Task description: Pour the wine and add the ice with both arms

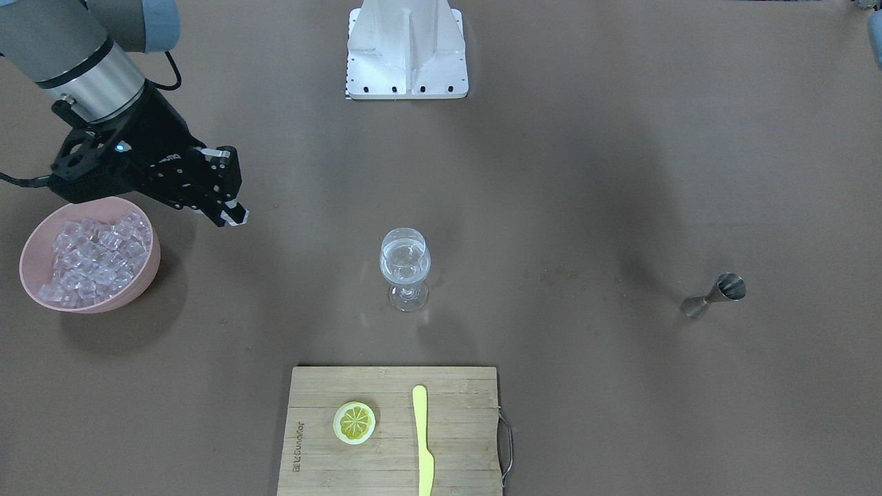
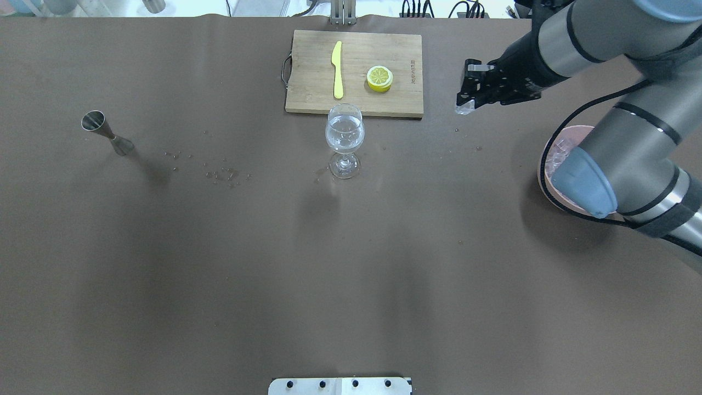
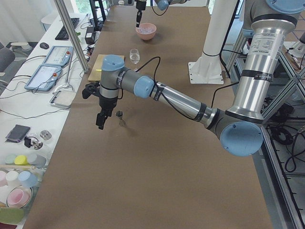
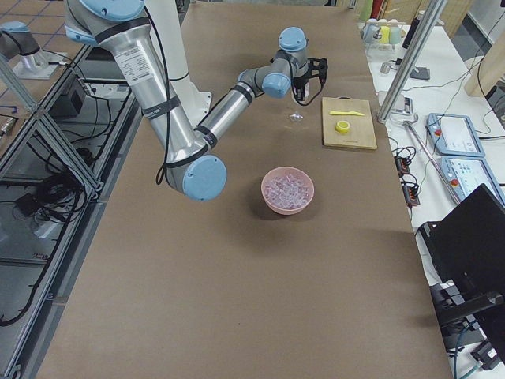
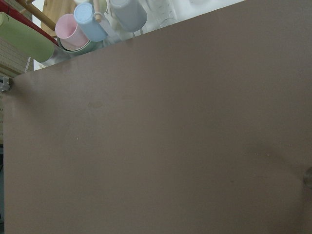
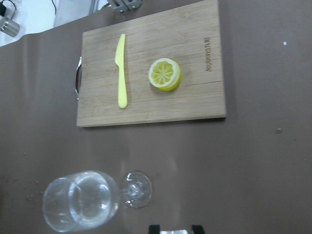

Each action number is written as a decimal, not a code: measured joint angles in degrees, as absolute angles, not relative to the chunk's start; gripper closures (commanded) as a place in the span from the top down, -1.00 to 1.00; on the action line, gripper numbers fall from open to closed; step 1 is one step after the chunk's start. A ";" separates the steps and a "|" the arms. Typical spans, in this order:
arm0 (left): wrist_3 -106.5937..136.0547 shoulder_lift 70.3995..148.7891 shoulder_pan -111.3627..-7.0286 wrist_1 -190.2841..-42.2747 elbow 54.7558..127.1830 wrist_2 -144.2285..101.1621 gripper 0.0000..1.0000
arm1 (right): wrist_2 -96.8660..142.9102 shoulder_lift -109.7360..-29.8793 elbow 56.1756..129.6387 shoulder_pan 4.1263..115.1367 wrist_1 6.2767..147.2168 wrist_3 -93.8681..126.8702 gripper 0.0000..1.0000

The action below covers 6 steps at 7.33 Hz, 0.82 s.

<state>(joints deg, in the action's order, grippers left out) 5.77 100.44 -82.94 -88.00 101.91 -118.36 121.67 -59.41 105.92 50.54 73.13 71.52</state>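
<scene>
Presently pinches one ice cube (image 2: 463, 108) in right hand (image 1: 229, 209), raised to clear the glass (image 1: 405, 265) (left hand (image 3: 101, 119): cannot tell).

A robotics lab.
In the left-end view: teach pendants (image 3: 43, 77) on a white bench (image 3: 19, 102) at nine o'clock, aluminium post (image 3: 72, 36) at eleven.

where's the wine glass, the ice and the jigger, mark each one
wine glass (image 1: 405, 262): exterior front-facing view, on its rounded bowl.
ice (image 1: 93, 258): exterior front-facing view, middle of the heap in the pink bowl (image 1: 146, 275).
jigger (image 1: 711, 297): exterior front-facing view, on its narrow waist.
</scene>
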 measured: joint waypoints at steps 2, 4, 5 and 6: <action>4.33 99.92 -82.97 -88.06 100.78 -118.31 0.96 | 118.46 -53.26 99.68 47.73 68.93 75.15 -1.00; 4.14 99.86 -82.97 -88.12 100.50 -118.25 0.96 | 116.33 -49.08 95.84 45.73 68.07 75.72 -1.00; 4.11 99.86 -82.97 -88.14 100.48 -118.23 0.96 | 116.06 -48.26 95.03 45.05 67.98 75.80 -1.00; 4.07 99.89 -82.97 -88.15 100.43 -118.22 0.96 | 115.97 -47.74 94.49 44.47 67.97 75.85 -1.00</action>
